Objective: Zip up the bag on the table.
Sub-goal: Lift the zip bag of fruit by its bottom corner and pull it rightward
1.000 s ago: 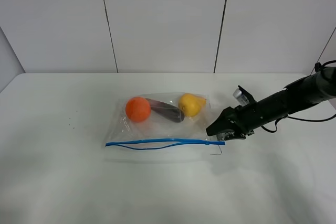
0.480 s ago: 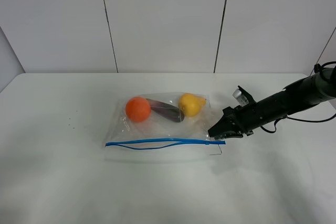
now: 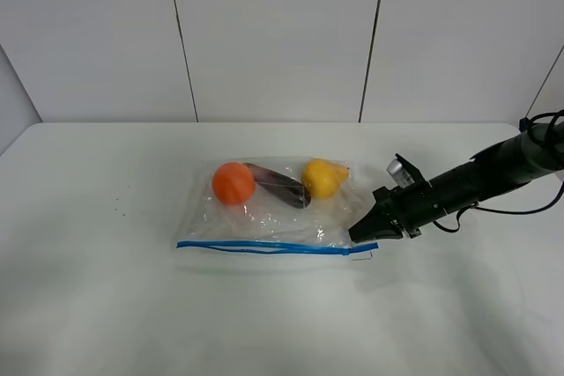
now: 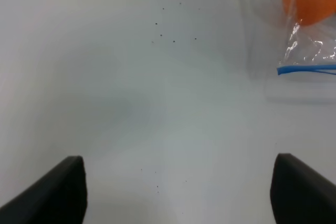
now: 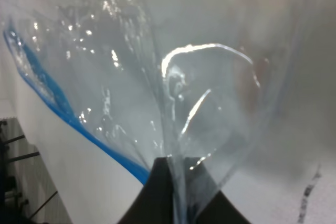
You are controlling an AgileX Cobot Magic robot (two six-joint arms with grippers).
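Note:
The clear crinkly bag (image 3: pixel 273 209) lies mid-table with its blue zip strip (image 3: pixel 264 247) along the near edge. An orange ball (image 3: pixel 233 183), a dark purple item (image 3: pixel 280 187) and a yellow item (image 3: pixel 321 177) show through it. My right gripper (image 3: pixel 359 231) is shut on the bag's right end by the zip strip; the right wrist view shows the fingertips (image 5: pixel 163 182) pinching the plastic (image 5: pixel 173 103) beside the strip (image 5: pixel 47 95). My left gripper (image 4: pixel 178 192) is open over bare table (image 4: pixel 131 108), left of the bag's corner (image 4: pixel 310 45). The left arm is out of the high view.
The white table (image 3: pixel 106 305) stretches wide around the bag. A panelled white wall (image 3: pixel 273 33) stands behind it. A few small dark specks (image 3: pixel 119 209) mark the table at the left. The right arm (image 3: pixel 476 180) reaches in from the right edge.
The right gripper has closed on the bag's right end and drawn it taut; the zip strip's two lines now lie flat together, and the bag's contents shifted slightly.

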